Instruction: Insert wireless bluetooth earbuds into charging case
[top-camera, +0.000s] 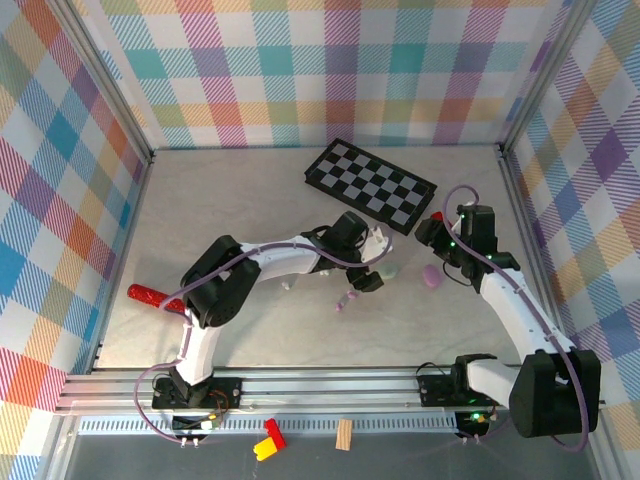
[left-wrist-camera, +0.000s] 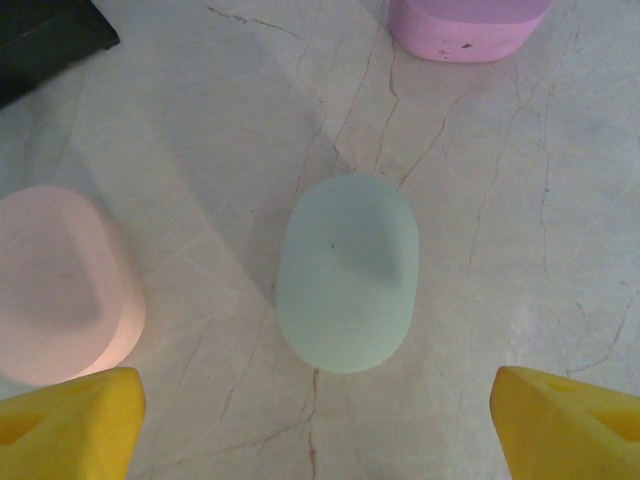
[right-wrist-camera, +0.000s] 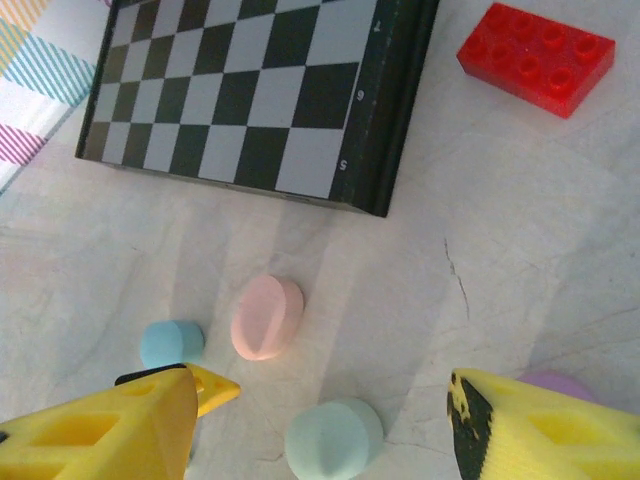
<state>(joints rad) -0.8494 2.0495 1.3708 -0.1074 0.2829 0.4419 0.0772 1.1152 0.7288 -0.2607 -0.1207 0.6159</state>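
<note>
Left gripper (left-wrist-camera: 315, 425), jaws apart: mint case (left-wrist-camera: 345, 275) dead ahead, pink case (left-wrist-camera: 60, 285) close on its left, purple case (left-wrist-camera: 465, 25) farther ahead; bare surface (left-wrist-camera: 530, 230) lies open ahead-right. Right gripper (right-wrist-camera: 340, 392), jaws apart: the mint case sits just ahead; chessboard (right-wrist-camera: 250, 90) and red brick (right-wrist-camera: 535, 55) bar the far ground, with open surface between them.

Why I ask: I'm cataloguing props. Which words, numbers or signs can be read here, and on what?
"6": on the black border of the black-and-white chequered board, right wrist view.
"5": on the same border, next along.
One more mark beyond the "6" on that border: too blurred to read.
Red plastic studded brick: stud tops too small to read.
Mint-green pebble-shaped plastic case: no lettering.
</note>
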